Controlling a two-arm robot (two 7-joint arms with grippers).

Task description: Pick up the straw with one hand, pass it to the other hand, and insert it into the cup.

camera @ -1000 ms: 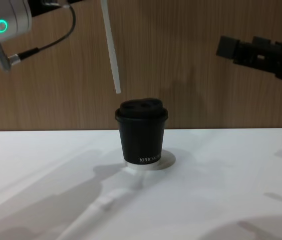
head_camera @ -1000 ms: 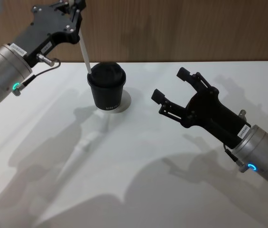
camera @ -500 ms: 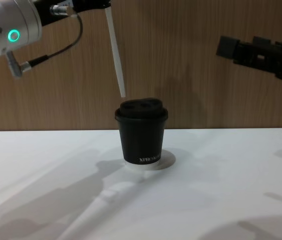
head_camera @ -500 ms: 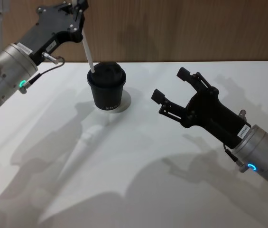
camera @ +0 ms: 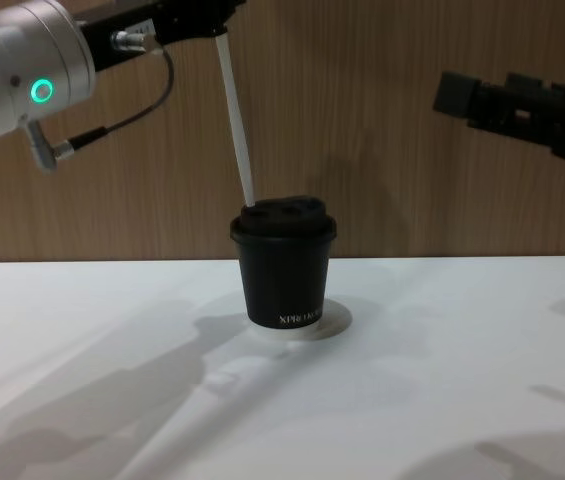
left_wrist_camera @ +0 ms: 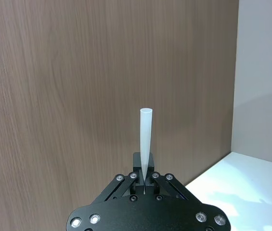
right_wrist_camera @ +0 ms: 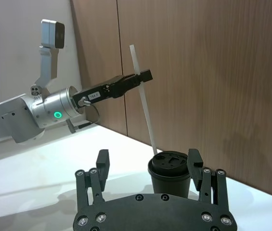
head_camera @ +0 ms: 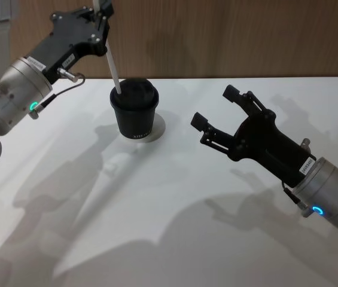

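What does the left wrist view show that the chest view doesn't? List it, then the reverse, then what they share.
Left wrist alone: the straw's open upper end standing past the left gripper, whose fingers clamp it.

Chest alone: the cup on the white table, the straw's lower tip at the lid's left edge, and the right gripper raised apart.

Both: the straw, the left gripper, the wood wall.

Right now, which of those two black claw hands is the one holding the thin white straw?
The left gripper, above the black lidded paper cup, pinches the thin white straw. The right gripper hangs open and empty, off to the cup's side.
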